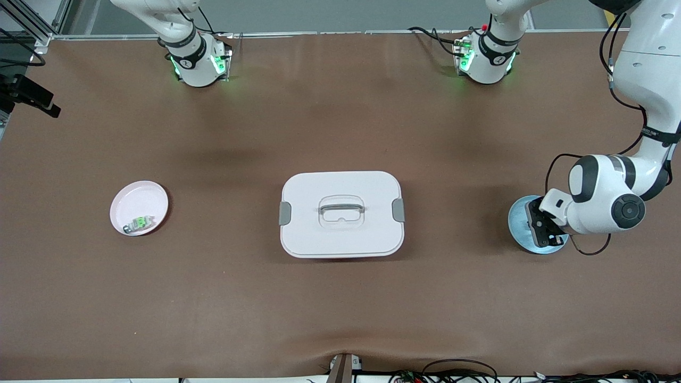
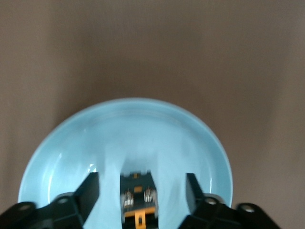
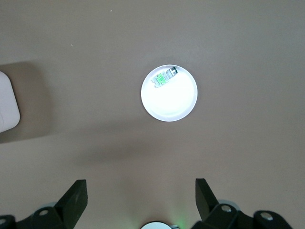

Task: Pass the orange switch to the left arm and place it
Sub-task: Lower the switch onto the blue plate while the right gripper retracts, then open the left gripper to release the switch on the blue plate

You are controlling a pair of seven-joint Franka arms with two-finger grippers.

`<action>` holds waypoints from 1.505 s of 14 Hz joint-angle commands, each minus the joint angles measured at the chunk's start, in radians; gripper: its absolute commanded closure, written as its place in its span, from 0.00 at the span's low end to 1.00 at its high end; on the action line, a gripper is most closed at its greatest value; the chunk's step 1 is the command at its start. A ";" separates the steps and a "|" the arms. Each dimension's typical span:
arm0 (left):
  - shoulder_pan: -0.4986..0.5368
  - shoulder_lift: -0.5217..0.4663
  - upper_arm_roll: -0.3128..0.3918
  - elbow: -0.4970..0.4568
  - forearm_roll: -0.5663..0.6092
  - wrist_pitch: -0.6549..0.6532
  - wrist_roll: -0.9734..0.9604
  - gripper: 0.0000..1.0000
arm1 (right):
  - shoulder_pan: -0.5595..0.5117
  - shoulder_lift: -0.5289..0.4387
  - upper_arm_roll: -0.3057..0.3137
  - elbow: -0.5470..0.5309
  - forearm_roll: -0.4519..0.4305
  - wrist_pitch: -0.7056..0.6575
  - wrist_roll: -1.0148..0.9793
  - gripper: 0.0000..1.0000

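On the blue plate [image 2: 66, 138] at the left arm's end of the table lies the orange switch [image 2: 138, 198], tiny, black and blocky with an orange part, between the spread fingers [image 2: 90, 191] of the left gripper [image 2: 139, 193]. No contact now on either side; a gap shows on both.

Probably very light and stiff, so only little force needed. Smooth plastic on a glazed plate: may slide or tip if one finger arrives first. Better to take hold on the two flat black side walls, not on the small metal pins, possibly easy to bend.

Left arm bent down low over the plate, wrist pointing downward, gripper close above the plate's floor. Opening, it seems, for letting go.

Right gripper [image 3: 138, 200] held high over the bare table, fingers wide apart, holding nothing, waiting. Below it, the pink plate [image 1: 125, 199] with a green-and-clear component [image 1: 139, 223], toward the right arm's end.

Between both plates stands the white box [image 1: 340, 186], lid on. Handover probably to pass above or around it.
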 commanded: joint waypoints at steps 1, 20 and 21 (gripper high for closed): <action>0.010 -0.055 -0.032 -0.003 -0.076 -0.012 -0.035 0.00 | -0.008 0.010 0.011 0.024 -0.002 -0.019 0.000 0.00; 0.001 -0.340 -0.130 0.296 -0.133 -0.473 -1.275 0.00 | -0.007 0.010 0.011 0.024 -0.005 -0.026 -0.034 0.00; -0.001 -0.374 -0.153 0.297 -0.128 -0.516 -1.325 0.00 | -0.005 0.010 0.011 0.024 -0.005 -0.026 -0.034 0.00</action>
